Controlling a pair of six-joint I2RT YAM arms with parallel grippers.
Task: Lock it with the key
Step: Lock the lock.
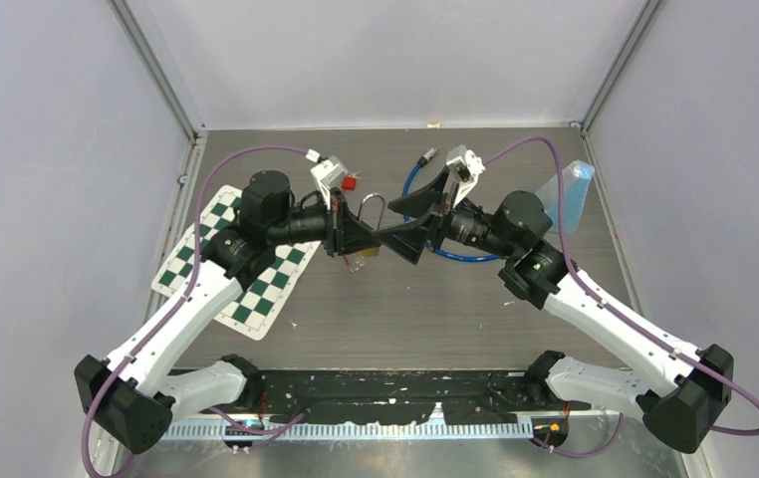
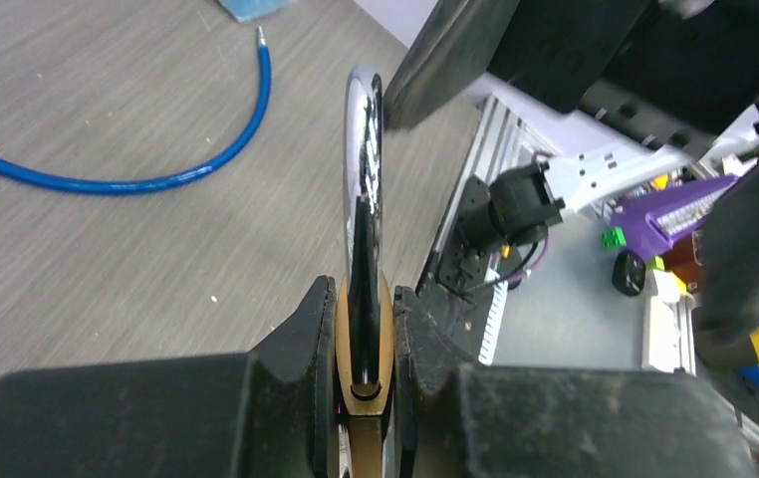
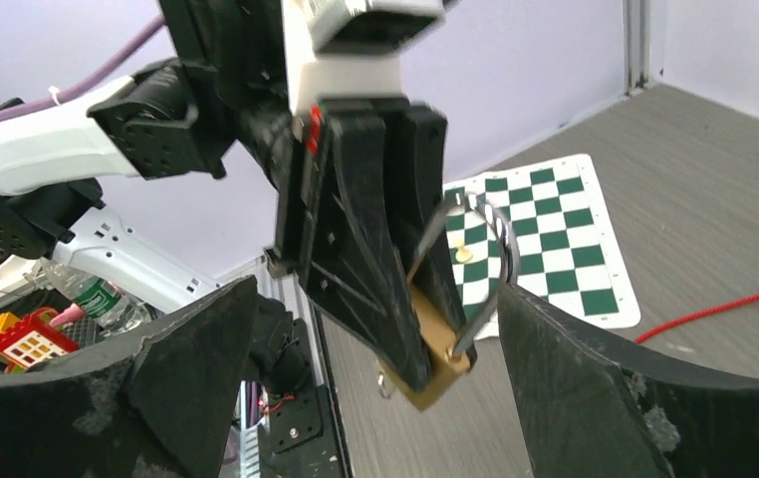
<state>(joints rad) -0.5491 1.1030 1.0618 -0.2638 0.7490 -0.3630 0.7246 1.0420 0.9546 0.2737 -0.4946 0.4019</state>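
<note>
Padlock point(image 2: 364, 388) with a brass body and a chrome shackle sits above the middle of the table point(image 1: 405, 329), lifted off the surface. The left gripper point(image 2: 364, 299) is clamped on it, one black finger pressed flat against each side of the brass body. The shackle sticks out past the fingertips, and in the top view it rises toward the back wall.

In the right wrist view a small metal piece hangs under the brass body. It is too small to tell whether it is the key.

The right gripper point(image 1: 395, 227) faces the padlock from the other side with its jaws spread wide and the left gripper's fingers and the brass body between them. Its fingertips are just beside the left gripper's fingers, and I cannot tell if they touch.

A green-and-white chessboard mat point(image 1: 246, 269) lies on the table under the left arm. A blue cable point(image 2: 107, 179) loops across the wood grain behind and below the right gripper. A small red tag point(image 1: 350, 182) lies near the back of the left gripper, and a pale blue plastic piece point(image 1: 570, 194) rests against the right wall.
</note>
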